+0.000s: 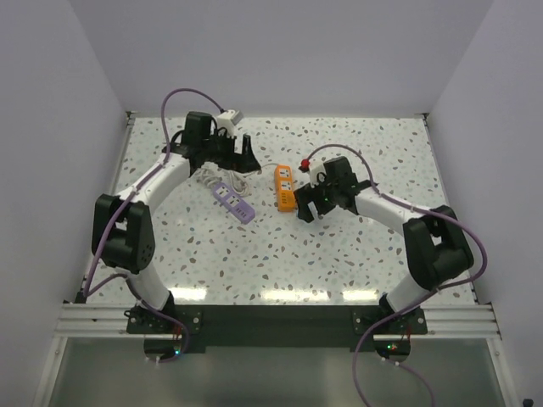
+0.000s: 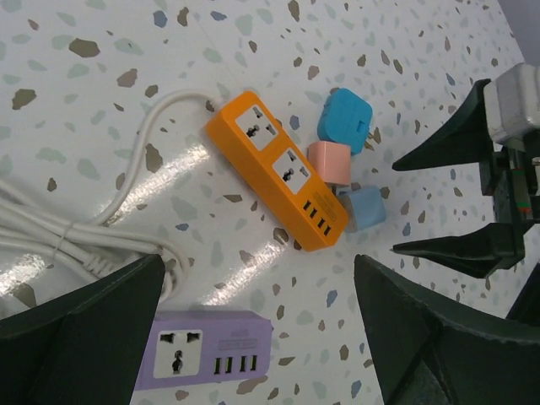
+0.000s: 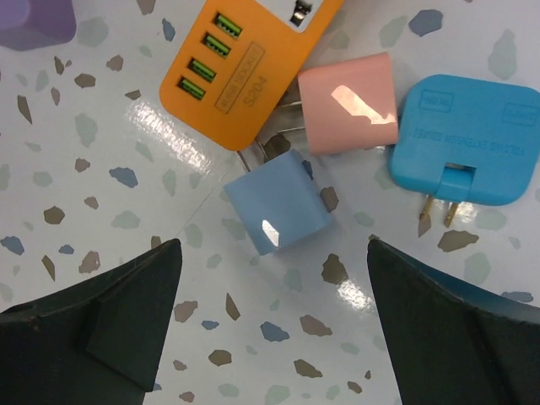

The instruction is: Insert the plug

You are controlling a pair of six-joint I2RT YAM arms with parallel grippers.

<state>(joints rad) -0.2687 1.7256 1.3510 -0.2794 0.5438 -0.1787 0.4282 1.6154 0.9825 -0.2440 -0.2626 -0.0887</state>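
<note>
Bright, even light falls from above. White glare lies on the glossy counter [image 1: 280,295] and the pink plug [image 3: 348,103]; shadows are soft.

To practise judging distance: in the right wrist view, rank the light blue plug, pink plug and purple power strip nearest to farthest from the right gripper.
1. light blue plug, centre, just ahead of the open right gripper.
2. pink plug, beyond it, upper right.
3. purple power strip, far top-left corner.

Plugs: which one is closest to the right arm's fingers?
The pale blue plug, just ahead of the right fingers; the pink plug and bright blue plug lie farther off.
</note>
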